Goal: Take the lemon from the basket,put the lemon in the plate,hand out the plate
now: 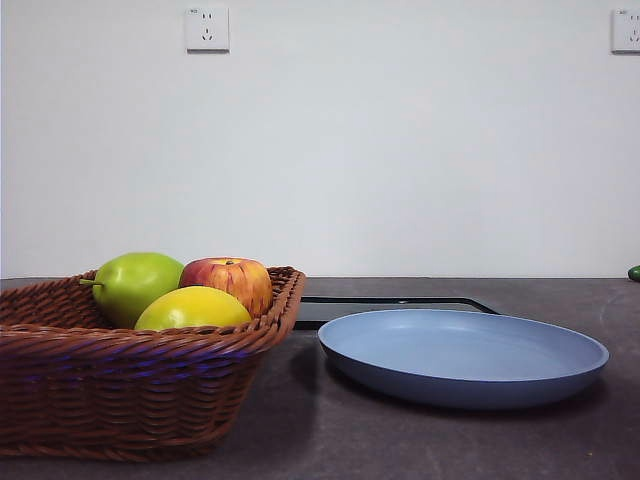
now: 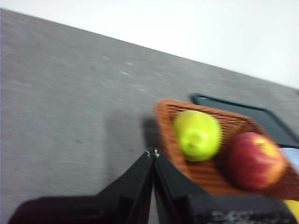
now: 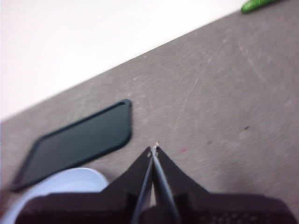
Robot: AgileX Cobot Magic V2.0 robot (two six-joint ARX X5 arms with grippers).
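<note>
left gripper (image 2: 153,154): jaws closed, empty, above table beside basket (image 1: 150,385)
right gripper (image 3: 154,149): closed, empty, waiting
lemon (image 1: 192,308): in basket, front, touching the apple (image 1: 230,280)
handling: probably smooth, rigid, light; grip across the middle
plate (image 1: 463,360): empty, just beside basket

Woven wicker basket (image 1: 150,390), matte blue plate (image 1: 470,385), glossy lemon (image 1: 192,308)

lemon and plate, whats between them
Front view: only the basket rim and a strip of bare table separate the lemon from the plate.

Lemon (image 1: 192,308) in basket (image 1: 150,385), frontmost; plate (image 1: 463,356) right of basket; tray (image 1: 395,305) behind plate.
</note>
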